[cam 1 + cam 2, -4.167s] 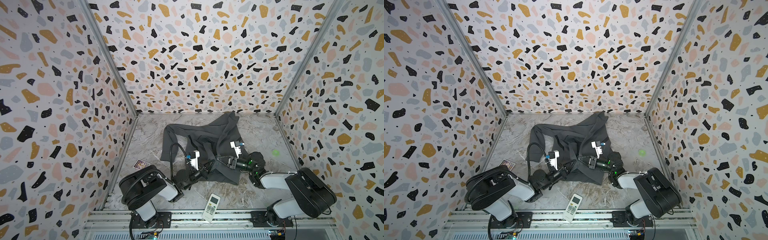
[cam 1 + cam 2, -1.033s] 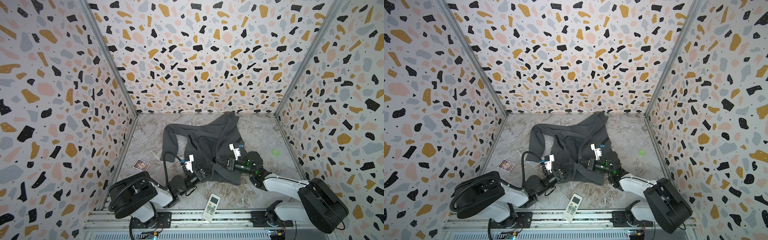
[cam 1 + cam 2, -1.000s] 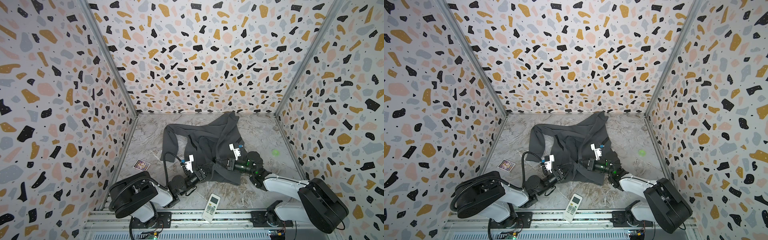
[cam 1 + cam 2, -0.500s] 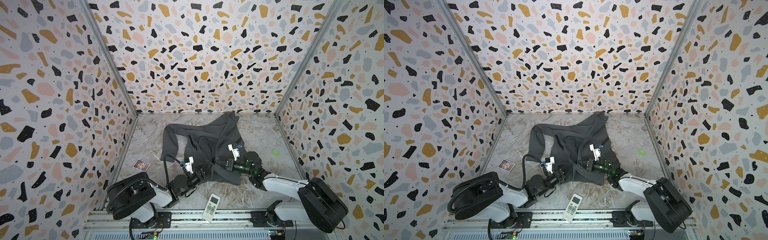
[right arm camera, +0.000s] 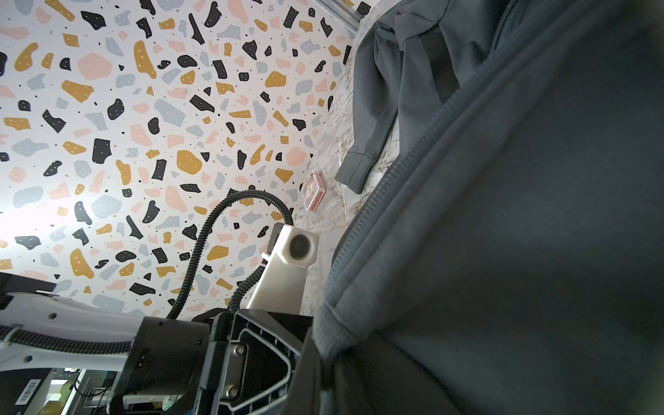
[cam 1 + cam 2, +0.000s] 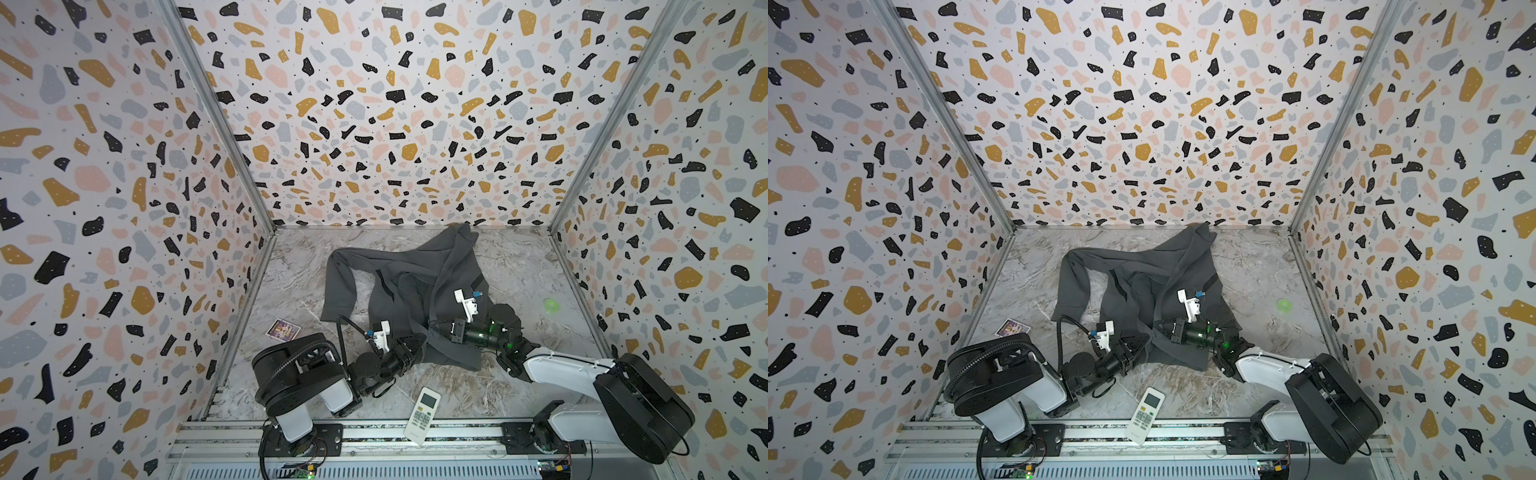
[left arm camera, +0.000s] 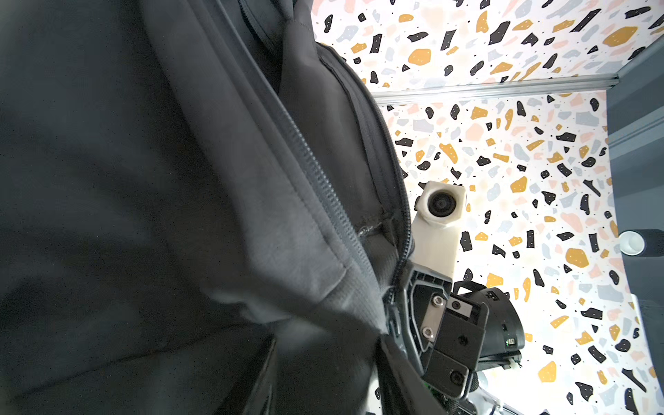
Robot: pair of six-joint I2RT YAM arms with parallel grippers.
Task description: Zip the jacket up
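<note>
Garment: dark charcoal-grey soft fabric jacket (image 6: 415, 282) lies crumpled mid-tabletop (image 6: 299, 266), zip undone.
Zip end: right claw (image 6: 437, 326) is pinched on the hem's zip edge, likely anchoring it.
Opposite hem: left claw (image 6: 417, 345) is against the fabric; it is partly open; I cannot tell whether it is closing.

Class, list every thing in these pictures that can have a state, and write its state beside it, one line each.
Dark charcoal-grey fabric jacket: rumpled on the marble tabletop, front zip undone.
Left gripper: at the jacket's hem; partly open; whether closing unclear.
Right gripper: shut on the jacket's front edge.
White rectangular remote control: lying flat, buttons up.
Small colourful card box: lying flat.
</note>
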